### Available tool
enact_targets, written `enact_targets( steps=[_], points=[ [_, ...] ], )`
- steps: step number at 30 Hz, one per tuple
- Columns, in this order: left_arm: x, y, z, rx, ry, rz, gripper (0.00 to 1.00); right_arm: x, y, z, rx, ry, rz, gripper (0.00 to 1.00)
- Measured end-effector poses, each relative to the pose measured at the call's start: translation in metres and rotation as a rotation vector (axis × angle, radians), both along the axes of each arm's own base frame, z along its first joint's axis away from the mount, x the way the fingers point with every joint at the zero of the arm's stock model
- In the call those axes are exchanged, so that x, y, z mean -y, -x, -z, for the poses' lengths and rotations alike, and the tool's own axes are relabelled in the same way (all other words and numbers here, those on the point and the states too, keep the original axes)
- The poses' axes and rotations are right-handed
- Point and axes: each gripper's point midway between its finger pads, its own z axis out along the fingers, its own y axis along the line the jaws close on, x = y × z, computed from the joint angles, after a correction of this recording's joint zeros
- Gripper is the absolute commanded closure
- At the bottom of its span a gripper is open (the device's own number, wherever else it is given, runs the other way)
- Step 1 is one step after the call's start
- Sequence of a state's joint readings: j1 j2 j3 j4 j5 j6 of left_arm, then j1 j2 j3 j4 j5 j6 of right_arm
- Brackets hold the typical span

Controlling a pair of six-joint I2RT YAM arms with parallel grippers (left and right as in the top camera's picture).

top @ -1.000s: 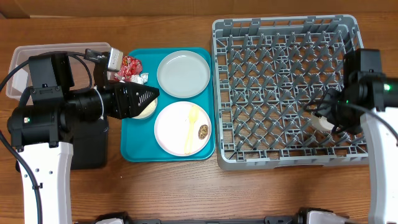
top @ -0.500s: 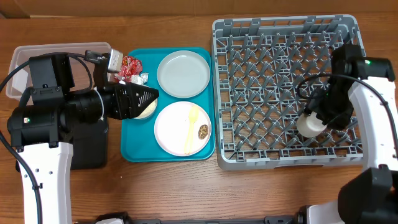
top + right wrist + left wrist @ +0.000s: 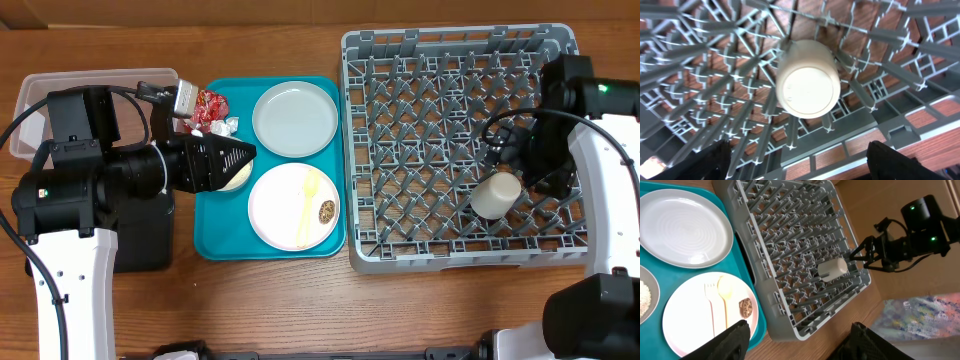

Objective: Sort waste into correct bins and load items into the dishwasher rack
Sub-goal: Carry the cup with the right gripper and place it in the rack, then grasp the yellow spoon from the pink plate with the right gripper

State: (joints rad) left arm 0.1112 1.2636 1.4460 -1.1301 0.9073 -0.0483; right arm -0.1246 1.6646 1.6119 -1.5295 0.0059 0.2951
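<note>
Wooden table (image 3: pixel 280 310) from above. Left to right: one clear tub (image 3: pixel 35 100); one black tray (image 3: pixel 150 242); left gripper (image 3: pixel 798 326), fingers wide, empty; one teal tray (image 3: pixel 215 228) bearing two plates, a grey plate (image 3: pixel 295 119) and a white plate (image 3: pixel 280 205); one rack (image 3: pixel 450 262) with one cup (image 3: pixel 496 195) tilted on its pegs; right gripper (image 3: pixel 799 145) wide, empty.

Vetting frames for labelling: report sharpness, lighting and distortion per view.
Overhead: evenly lit, sharp, soft shadows only. Left wrist: rack crisp, own fingers dark and soft-edged. Right wrist: white cup sharp, pegs splayed by wide-angle distortion, fingers blurred at the bottom corners.
</note>
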Motion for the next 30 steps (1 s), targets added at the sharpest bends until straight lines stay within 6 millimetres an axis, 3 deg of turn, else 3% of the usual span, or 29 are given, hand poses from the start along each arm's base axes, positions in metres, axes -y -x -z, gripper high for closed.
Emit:
enact_targets(
  steps=[3, 5, 8, 9, 11, 12, 14, 17, 20, 24, 29, 30],
  points=[
    [-0.006, -0.002, 0.006, -0.008, -0.041, -0.027, 0.41, -0.017, -0.013, -0.017, 0.076, -0.061, -0.085, 0.08],
    [-0.016, -0.003, 0.016, -0.038, -0.110, -0.077, 0.37, -0.036, -0.025, -0.041, 0.191, -0.101, -0.157, 0.06],
    [-0.042, -0.006, 0.031, -0.078, -0.263, -0.188, 0.30, -0.079, -0.045, -0.107, 0.499, -0.173, -0.294, 0.00],
    [-0.059, -0.007, 0.038, -0.091, -0.352, -0.250, 0.30, -0.114, -0.035, -0.164, 0.699, -0.255, -0.404, 0.00],
    [-0.071, -0.006, 0.046, -0.124, -0.418, -0.293, 0.30, -0.145, -0.028, -0.201, 0.844, -0.318, -0.508, 0.00],
    [-0.075, -0.007, 0.050, -0.140, -0.438, -0.303, 0.31, -0.157, -0.024, -0.208, 0.863, -0.343, -0.546, 0.00],
    [-0.081, -0.009, 0.064, -0.201, -0.469, -0.305, 0.40, -0.186, -0.014, -0.207, 0.844, -0.414, -0.630, 0.00],
    [-0.075, -0.010, 0.092, -0.315, -0.506, -0.245, 0.42, -0.204, -0.018, -0.186, 0.763, -0.448, -0.660, 0.00],
    [-0.055, -0.004, 0.121, -0.429, -0.548, -0.140, 0.41, -0.212, -0.019, -0.170, 0.700, -0.462, -0.671, 0.00],
    [-0.031, 0.004, 0.140, -0.482, -0.629, -0.038, 0.41, -0.214, -0.017, -0.163, 0.668, -0.468, -0.673, 0.00],
    [-0.027, 0.000, 0.144, -0.472, -0.715, -0.079, 0.39, -0.206, -0.014, -0.154, 0.625, -0.422, -0.649, 0.01],
    [-0.030, 0.000, 0.144, -0.476, -0.726, -0.099, 0.38, -0.203, -0.012, -0.151, 0.611, -0.409, -0.643, 0.09]
  ],
)
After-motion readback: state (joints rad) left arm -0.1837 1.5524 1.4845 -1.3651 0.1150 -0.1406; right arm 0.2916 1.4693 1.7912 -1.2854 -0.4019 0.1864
